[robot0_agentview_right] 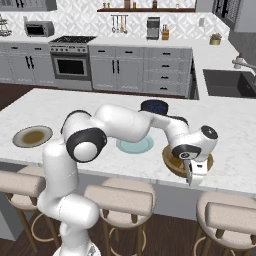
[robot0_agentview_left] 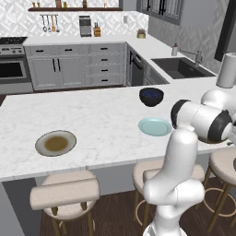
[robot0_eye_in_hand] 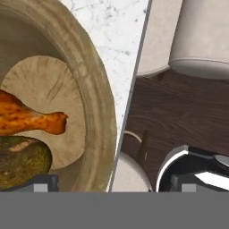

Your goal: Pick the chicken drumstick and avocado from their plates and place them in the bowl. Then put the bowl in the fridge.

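The tan wooden bowl stands at the island counter's near edge, and in the right base view the bowl sits under my hand. Inside it lie the orange-brown chicken drumstick and, beside it, the dark olive avocado. My gripper is open and straddles the bowl's rim, one fingertip inside and one outside. From the right base view the gripper hangs down at the counter's edge. Both plates are bare: the olive-tan plate at the left and the teal plate near the middle. The fridge is out of view.
A dark blue bowl stands behind the teal plate. Padded stools line the counter's near side, one stool right below the bowl's edge. A sink is set in the back right counter.
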Tool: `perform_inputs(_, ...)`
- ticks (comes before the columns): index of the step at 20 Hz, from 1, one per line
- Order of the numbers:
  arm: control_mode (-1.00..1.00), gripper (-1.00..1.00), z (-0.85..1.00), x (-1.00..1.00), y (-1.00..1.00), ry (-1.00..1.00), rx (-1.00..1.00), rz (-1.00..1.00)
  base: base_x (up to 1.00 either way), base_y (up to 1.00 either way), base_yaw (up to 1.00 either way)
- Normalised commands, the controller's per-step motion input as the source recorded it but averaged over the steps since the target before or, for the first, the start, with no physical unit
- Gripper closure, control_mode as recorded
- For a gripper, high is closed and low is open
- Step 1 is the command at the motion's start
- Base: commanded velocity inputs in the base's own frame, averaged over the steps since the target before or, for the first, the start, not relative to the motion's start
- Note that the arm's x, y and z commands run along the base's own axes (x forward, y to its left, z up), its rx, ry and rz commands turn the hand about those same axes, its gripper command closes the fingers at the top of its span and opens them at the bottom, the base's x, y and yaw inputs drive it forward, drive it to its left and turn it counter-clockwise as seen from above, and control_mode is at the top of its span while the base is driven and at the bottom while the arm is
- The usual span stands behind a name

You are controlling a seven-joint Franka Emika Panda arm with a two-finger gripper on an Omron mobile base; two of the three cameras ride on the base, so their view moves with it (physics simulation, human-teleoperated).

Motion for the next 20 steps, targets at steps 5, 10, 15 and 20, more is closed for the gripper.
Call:
perform_inputs(5,-1.00,-1.00,-0.10,0.27,-0.32,-0.08,0.12,0.00,0.00,0.00,0.00)
perform_inputs(10,-1.00,-1.00,-0.17,0.18,-0.15,-0.06,0.07,0.00,0.00,0.00,0.00)
perform_inputs(15,-1.00,1.00,-0.34,0.01,0.25,-0.07,0.00,0.00,0.00,0.00,0.00)
perform_inputs(20,-1.00,1.00,-0.23,0.08,0.55,-0.06,-0.04,-0.03,0.00,0.00,0.00)
